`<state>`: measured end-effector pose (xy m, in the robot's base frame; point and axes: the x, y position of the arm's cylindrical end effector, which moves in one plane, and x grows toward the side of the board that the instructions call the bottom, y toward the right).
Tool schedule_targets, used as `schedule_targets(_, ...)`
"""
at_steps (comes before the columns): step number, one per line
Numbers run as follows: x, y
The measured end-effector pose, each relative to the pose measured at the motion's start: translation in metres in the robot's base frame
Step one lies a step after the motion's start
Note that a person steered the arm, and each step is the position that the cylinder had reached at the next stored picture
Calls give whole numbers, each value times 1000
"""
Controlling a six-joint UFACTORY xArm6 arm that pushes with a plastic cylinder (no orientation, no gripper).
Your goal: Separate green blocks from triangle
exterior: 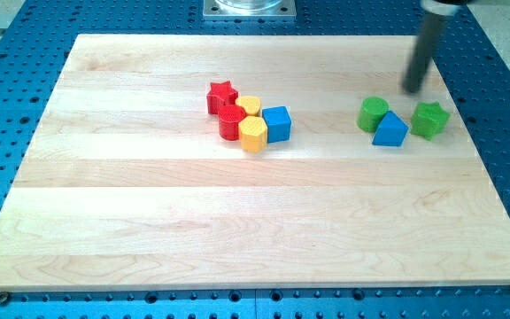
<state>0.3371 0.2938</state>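
The pale wooden worktop (149, 230) is lying on a blue perforated base (7, 53), and it is carrying every block directly on its bare surface; no bowl, tray or other container is showing, so nothing is sitting inside anything.

The straight dark rod (423, 49) is coming down from the view's top right, and my tip (413, 90) is moving close over the worktop just above the right-hand group of blocks, between the two green ones and slightly toward the view's top. It is touching none of them. The arm is carrying no fingers, so there is nothing to report as wide, narrow or holding.

The task's blocks are sitting in a short row at the view's right. The green round cylinder block (373, 114) is standing at the row's left, the blue triangular block (390, 130) is sitting in the middle and slightly lower, and the green star-shaped block (430, 119) is standing at the right. The triangle is touching or nearly touching both green blocks.

Well apart, near the worktop's centre, a second cluster is huddling together: a red star-shaped block (222, 97), a red cylinder block (230, 122), a yellow round block (249, 105), a yellow hexagonal block (253, 134) and a blue cube block (276, 123).
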Motion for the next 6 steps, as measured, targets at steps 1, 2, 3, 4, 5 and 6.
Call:
schedule_targets(1, 47, 51)
schedule_targets(2, 68, 0)
schedule_targets(3, 72, -64)
schedule_targets(4, 56, -129)
schedule_targets(5, 25, -181)
schedule_targets(6, 23, -197)
